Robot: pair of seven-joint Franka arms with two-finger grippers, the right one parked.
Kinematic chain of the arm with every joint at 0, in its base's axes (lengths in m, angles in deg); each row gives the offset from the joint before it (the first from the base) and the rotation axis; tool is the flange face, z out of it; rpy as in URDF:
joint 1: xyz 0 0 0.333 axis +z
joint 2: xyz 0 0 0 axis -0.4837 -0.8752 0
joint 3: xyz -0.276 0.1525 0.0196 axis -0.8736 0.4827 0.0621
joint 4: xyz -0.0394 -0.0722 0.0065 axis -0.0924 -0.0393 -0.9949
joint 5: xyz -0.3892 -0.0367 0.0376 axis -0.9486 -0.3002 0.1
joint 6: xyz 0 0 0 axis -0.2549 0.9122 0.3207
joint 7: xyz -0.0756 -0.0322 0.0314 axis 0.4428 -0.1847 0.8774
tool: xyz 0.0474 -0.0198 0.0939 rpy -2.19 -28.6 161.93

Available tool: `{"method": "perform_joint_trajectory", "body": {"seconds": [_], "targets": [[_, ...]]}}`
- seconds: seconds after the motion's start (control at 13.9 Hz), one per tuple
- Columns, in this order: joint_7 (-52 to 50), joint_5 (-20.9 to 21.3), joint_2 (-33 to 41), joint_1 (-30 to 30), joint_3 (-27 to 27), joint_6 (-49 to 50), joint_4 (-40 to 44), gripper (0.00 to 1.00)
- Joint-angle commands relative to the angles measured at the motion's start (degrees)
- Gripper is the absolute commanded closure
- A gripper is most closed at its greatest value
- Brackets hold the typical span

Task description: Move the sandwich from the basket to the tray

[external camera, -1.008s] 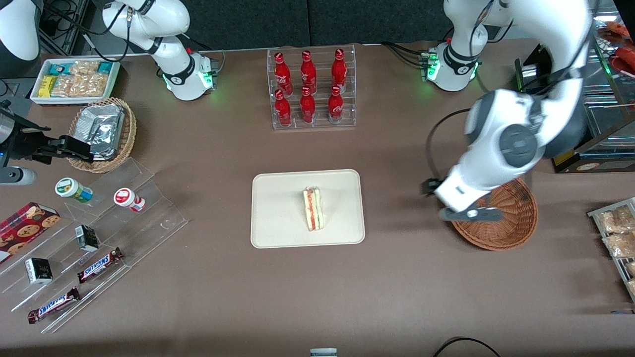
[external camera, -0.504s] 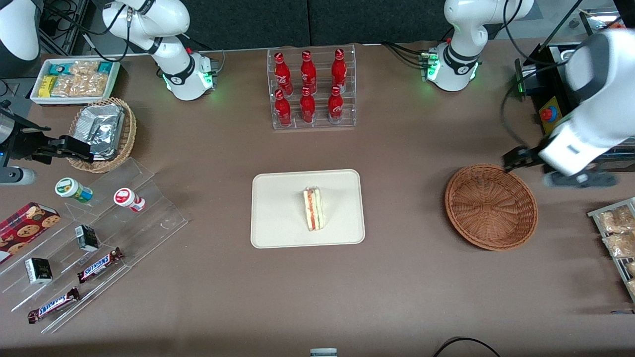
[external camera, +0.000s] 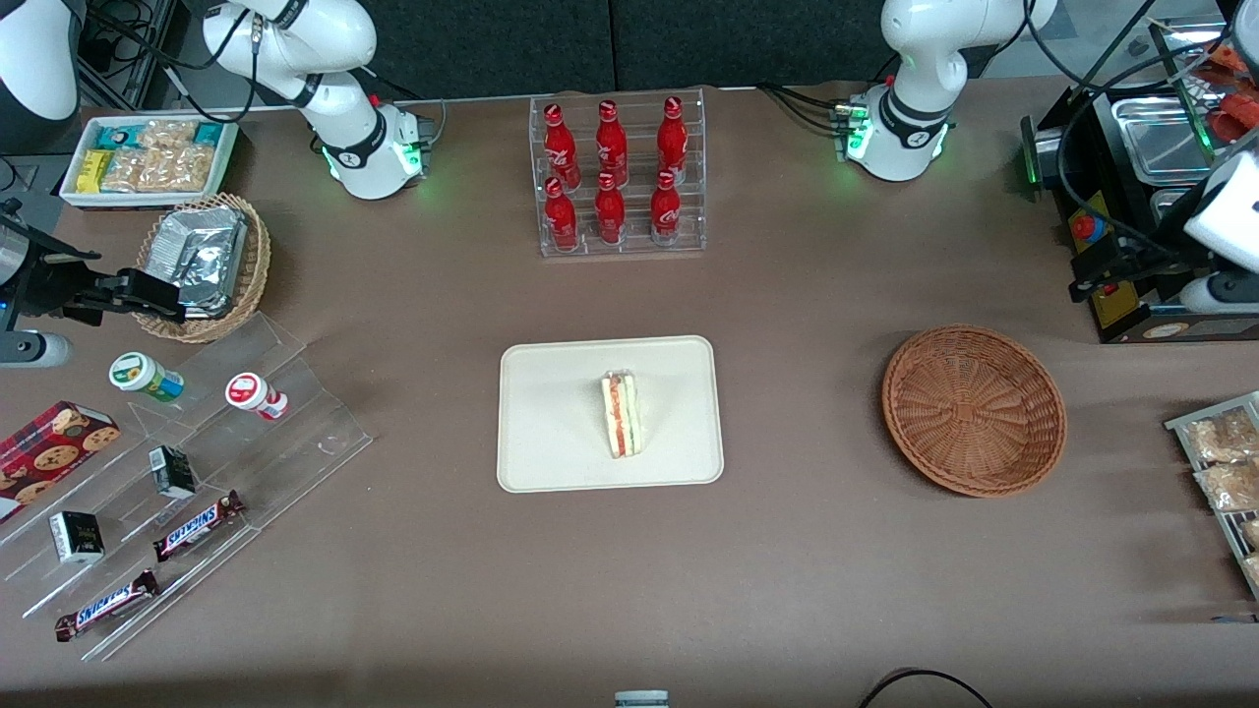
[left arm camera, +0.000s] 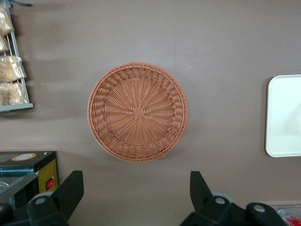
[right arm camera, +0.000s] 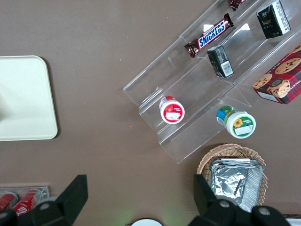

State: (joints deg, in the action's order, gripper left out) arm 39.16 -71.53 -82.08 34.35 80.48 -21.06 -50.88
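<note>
The sandwich (external camera: 622, 414) lies on the cream tray (external camera: 551, 413) in the middle of the brown tabletop (external camera: 807, 570), its red and green layers facing up (it sits near the tray's middle). Farther from the front camera than the tray stands a clear rack of red bottles (external camera: 617, 175).

Toward the working arm's end of the tabletop, well apart from the tray, sits the reddish-brown wicker basket (external camera: 974, 409), with nothing in it; the wrist camera looks straight down into its woven bottom (left arm camera: 137, 112).

The claw (external camera: 1131, 264) hangs high at that end, over a black box with a red button (external camera: 1107, 265), clear of the basket. Its two dark fingers (left arm camera: 68, 193) stand wide apart, holding nothing.
</note>
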Motion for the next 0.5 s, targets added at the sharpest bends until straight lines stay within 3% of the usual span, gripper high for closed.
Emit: {"method": "perform_joint_trajectory", "body": {"seconds": [0.0, 0.43], "targets": [[0.52, 0.44, -0.50, -6.28, 5.92, 2.17, 3.03, 0.00], [0.79, 0.44, -0.41, -6.83, 6.21, 8.31, 7.95, 0.00]]}}
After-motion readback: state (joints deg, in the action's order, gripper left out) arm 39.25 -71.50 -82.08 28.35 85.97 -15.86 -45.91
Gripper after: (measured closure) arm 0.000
